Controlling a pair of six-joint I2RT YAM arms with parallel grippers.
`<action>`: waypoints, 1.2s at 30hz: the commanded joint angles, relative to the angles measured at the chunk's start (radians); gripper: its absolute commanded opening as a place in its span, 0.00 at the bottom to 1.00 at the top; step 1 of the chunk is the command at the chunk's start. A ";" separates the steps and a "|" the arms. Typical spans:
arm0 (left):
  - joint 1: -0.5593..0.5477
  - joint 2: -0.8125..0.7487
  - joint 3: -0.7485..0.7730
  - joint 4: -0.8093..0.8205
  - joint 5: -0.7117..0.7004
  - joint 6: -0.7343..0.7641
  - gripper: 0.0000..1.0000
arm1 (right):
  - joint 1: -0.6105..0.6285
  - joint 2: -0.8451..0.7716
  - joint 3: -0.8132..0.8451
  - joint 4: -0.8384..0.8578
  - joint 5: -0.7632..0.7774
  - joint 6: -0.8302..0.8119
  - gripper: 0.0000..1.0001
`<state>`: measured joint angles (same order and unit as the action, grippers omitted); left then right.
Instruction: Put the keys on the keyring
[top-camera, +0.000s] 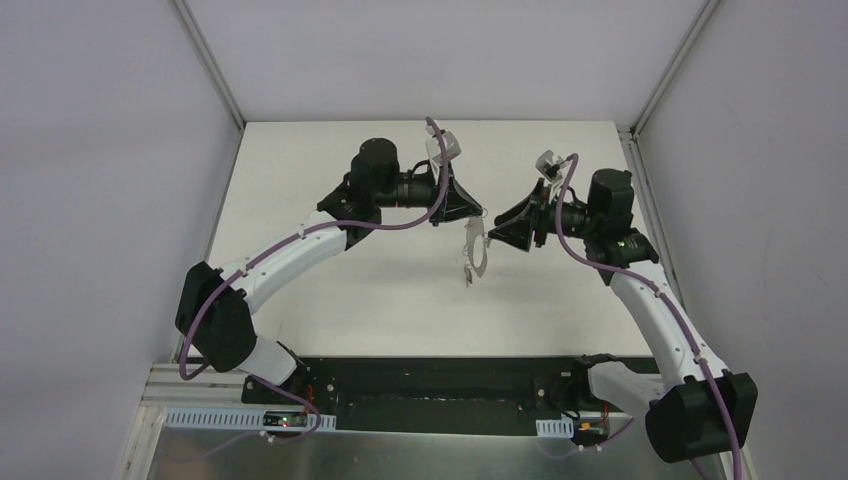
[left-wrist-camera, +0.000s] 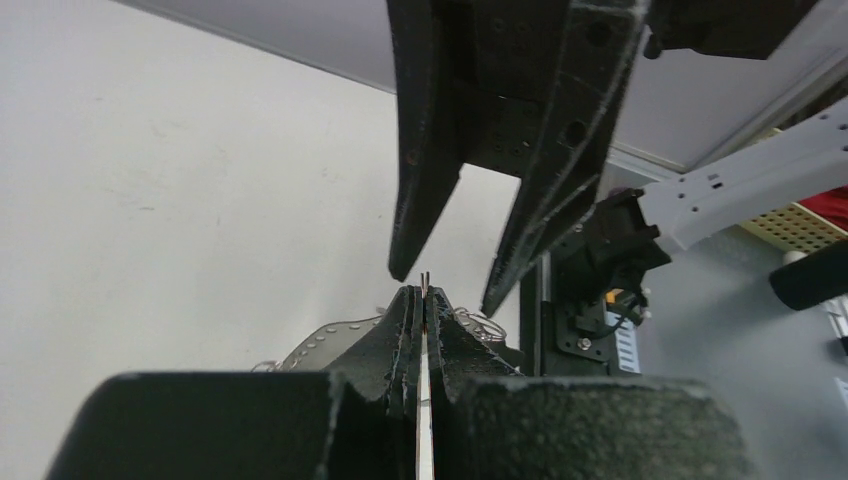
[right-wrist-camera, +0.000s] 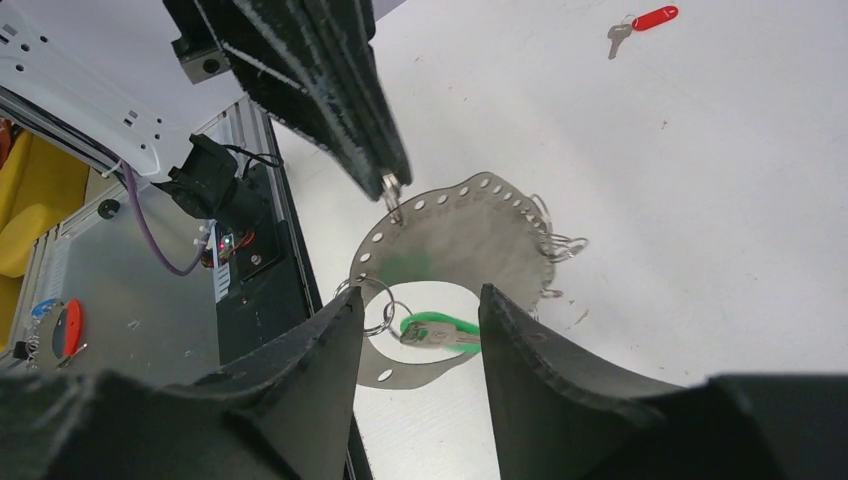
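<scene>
Grey metal first: the keyring (right-wrist-camera: 470, 238) hangs in the air above the white worktop (right-wrist-camera: 700, 200), between your two arms. Your left tool (right-wrist-camera: 390, 180) is pressed together on a small wire loop at the keyring's rim, and the flat, hole-punched hoop dangles from that pinch. In the left wrist view you see the same closed fingertips (left-wrist-camera: 408, 312) with a thin sliver of metal caught between them.

Your right tool (right-wrist-camera: 421, 292) faces the hoop from the other side with its fingers spread, and nothing is gripped between them. In the right wrist view the green key (right-wrist-camera: 440, 332) shows in the gap between those fingers, hanging from a small ring (right-wrist-camera: 385, 314) at the lower part of the hoop. You cannot tell from here whether either finger touches the key.

More small wire loops (right-wrist-camera: 560, 245) stick out from the rim on the side away from your left tool. The red key (right-wrist-camera: 645, 20) lies flat on the worktop, well apart from the keyring. From overhead, both tools meet nose to nose above the middle of the worktop.
</scene>
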<state>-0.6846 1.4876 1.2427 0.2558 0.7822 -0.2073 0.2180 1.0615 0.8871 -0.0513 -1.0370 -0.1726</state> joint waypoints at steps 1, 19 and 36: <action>0.008 -0.065 -0.043 0.239 0.122 -0.101 0.00 | -0.021 -0.028 0.076 -0.022 -0.064 -0.042 0.48; 0.007 -0.070 -0.105 0.335 0.110 -0.147 0.00 | -0.031 -0.013 0.098 0.040 -0.136 0.015 0.35; -0.004 -0.043 -0.104 0.335 0.119 -0.164 0.00 | 0.007 0.032 0.111 0.088 -0.123 0.035 0.30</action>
<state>-0.6857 1.4639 1.1301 0.5049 0.8639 -0.3534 0.2127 1.0878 0.9447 -0.0189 -1.1381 -0.1398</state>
